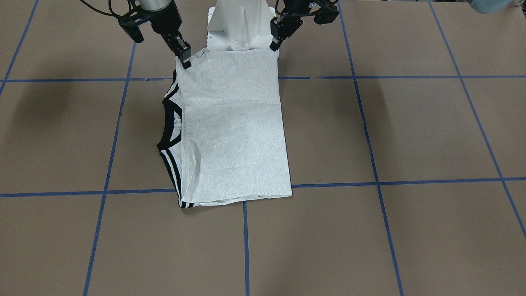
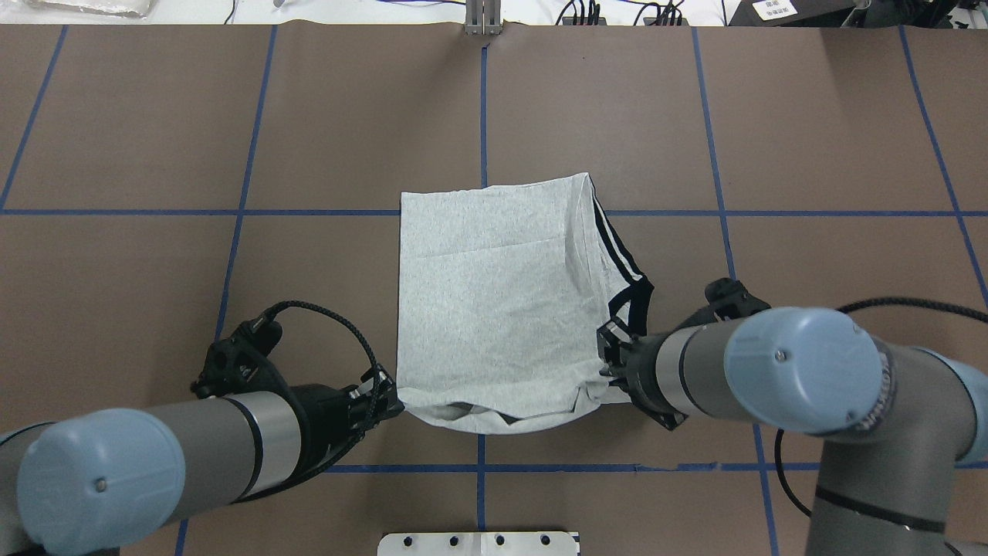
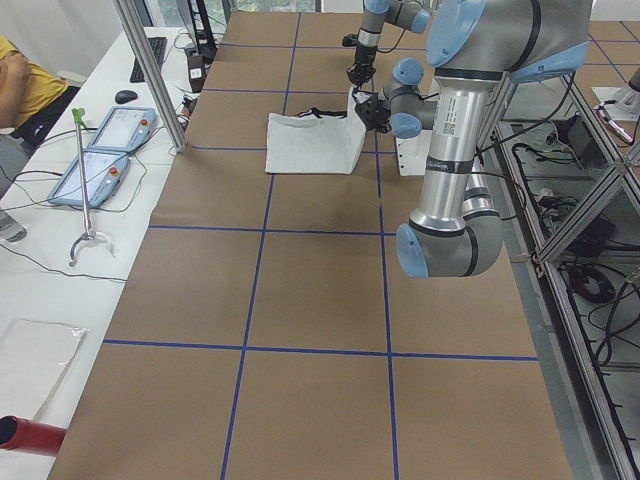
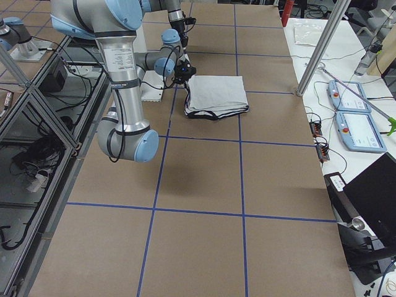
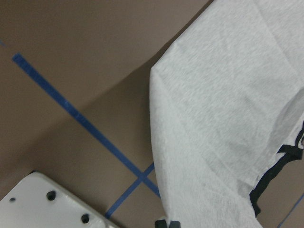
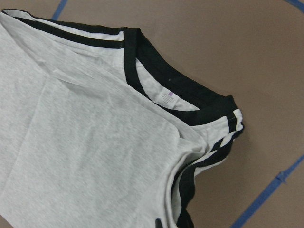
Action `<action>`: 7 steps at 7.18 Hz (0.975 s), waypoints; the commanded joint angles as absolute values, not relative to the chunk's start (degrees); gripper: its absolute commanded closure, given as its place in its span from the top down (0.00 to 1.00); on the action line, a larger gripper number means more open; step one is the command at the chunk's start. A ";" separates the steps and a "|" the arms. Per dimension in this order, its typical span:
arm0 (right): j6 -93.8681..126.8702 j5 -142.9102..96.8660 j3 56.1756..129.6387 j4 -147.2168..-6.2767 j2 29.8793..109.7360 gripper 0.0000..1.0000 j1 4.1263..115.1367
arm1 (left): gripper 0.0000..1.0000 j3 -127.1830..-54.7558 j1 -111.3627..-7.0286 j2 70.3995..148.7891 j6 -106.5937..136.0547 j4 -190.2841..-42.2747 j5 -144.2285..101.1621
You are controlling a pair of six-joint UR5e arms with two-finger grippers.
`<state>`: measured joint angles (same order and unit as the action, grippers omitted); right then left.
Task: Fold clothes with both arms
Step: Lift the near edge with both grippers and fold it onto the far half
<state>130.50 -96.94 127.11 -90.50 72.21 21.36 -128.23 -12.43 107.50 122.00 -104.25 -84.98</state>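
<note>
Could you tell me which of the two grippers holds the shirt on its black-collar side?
The right gripper: it grips the T-shirt at the corner nearest the black collar, whereas the left gripper grips the plain grey corner.

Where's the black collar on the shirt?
In the overhead view, the black collar pokes out on the T-shirt's right edge, just past the right gripper holding the near corner.

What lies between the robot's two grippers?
The raised near edge of the T-shirt stretches from the left gripper to the right gripper, each pinching a corner. The overhead view shows it.
</note>
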 commanded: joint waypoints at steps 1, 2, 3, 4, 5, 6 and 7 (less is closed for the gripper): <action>126.41 -100.10 121.57 -90.53 67.69 0.00 28.19 | 0.00 -124.21 -17.38 109.94 116.38 -104.24 -85.08; 124.39 -101.41 118.86 -90.53 66.20 0.00 30.21 | 0.00 -121.32 -19.32 112.82 114.63 -104.24 -85.17; 121.93 -101.77 115.78 -90.53 64.53 0.00 32.06 | 0.00 -119.11 -20.99 114.42 114.26 -104.59 -85.25; 119.47 -101.69 113.58 -90.18 63.55 0.00 33.04 | 0.00 -117.35 -22.57 114.61 113.91 -105.11 -85.34; 118.57 -101.78 111.21 -90.09 61.80 0.00 33.83 | 0.00 -115.33 -24.24 116.61 110.34 -105.12 -86.04; 118.13 -102.56 109.62 -89.91 60.66 0.00 34.53 | 0.00 -113.31 -25.82 117.07 109.87 -105.20 -86.65; 115.95 -102.74 107.69 -89.83 59.43 0.00 35.06 | 0.00 -110.77 -26.71 117.59 108.99 -106.95 -86.75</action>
<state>117.99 -102.33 110.07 -89.97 61.00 34.27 -113.67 -25.27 116.80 110.22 -105.57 -86.40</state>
